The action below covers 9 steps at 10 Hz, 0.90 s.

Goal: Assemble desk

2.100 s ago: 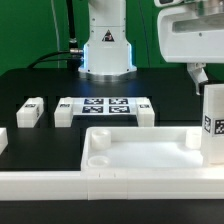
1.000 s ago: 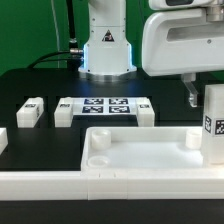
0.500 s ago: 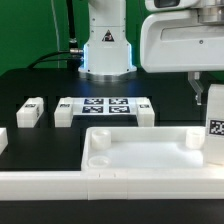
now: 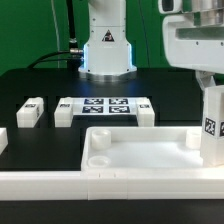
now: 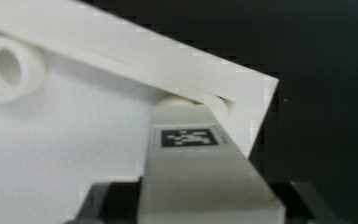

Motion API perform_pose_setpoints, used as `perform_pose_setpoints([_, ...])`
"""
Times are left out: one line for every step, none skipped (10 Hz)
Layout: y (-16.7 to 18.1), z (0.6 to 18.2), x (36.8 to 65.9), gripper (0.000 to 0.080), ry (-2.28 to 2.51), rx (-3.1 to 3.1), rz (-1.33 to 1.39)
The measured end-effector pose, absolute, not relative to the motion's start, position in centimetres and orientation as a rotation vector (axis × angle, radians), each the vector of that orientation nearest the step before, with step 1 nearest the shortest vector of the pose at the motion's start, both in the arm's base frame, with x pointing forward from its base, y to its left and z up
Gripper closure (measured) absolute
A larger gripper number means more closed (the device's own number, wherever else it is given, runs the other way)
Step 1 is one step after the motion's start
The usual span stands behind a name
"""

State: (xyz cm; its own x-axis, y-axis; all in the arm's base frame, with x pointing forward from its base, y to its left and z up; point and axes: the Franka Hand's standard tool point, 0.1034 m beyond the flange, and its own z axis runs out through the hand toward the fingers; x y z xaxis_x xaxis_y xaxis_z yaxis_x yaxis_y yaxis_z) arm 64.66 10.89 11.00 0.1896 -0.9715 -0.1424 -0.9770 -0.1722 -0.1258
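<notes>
- A long white rail (image 4: 40, 183) runs across the very front. The tabletop (image 4: 140, 152) lies flat just behind it, rim up, and seems to touch it.
- The sockets (image 4: 100, 139) that show at the tabletop's end on the exterior view's left are empty. No leg stands in them.
- At the tabletop's other end, on the exterior view's right, one leg (image 4: 212, 125) stands upright with its tag facing the camera. It is under the gripper (image 5: 197, 195).
- The wrist view shows the gripper closed on this leg. A dark finger (image 5: 114, 205) sits against each side of it, with no gap to be seen.
- In that view the leg's far end meets the tabletop's corner. Whether it sits in a socket or only rests against the rim cannot be told.
- Further back, three loose legs (image 4: 30, 112) lie on the black table (image 4: 40, 80). One lies apart on the exterior view's left, and one lies just beside each end of the marker board (image 4: 105, 105).
- Behind them stands the arm's base (image 4: 107, 50).
- Progress, as a judgement: the task is early. The first leg is in the grip at its corner, and none looks fastened yet.
- Left to do, on this reading: seat and fasten this leg, then fetch and fit the other three.
</notes>
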Motion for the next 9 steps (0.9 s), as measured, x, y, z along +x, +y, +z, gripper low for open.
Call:
perform_pose_setpoints([11.35,10.98,64.63,0.0505,2.028,-2.126,0.068])
perform_pose_setpoints([11.73,10.96,64.56,0.0505,2.073,-2.082,0.078])
perform_pose_setpoints([11.67,10.96,64.58,0.0505,2.071,-2.084,0.077])
perform_pose_setpoints([11.68,10.94,64.5,0.0505,1.918,-2.229,0.057])
perform_pose_setpoints([11.78,10.95,64.39,0.0324,1.72,-2.385,0.039])
perform_pose_setpoints([11.54,10.88,64.37,0.021,1.451,-2.556,0.004])
perform_pose_setpoints([11.42,10.75,64.28,0.021,1.276,-2.647,-0.015])
perform_pose_setpoints([11.54,10.72,64.25,0.0162,1.277,-2.646,-0.013])
perform_pose_setpoints([11.47,10.67,64.24,0.0153,1.129,-2.714,-0.03])
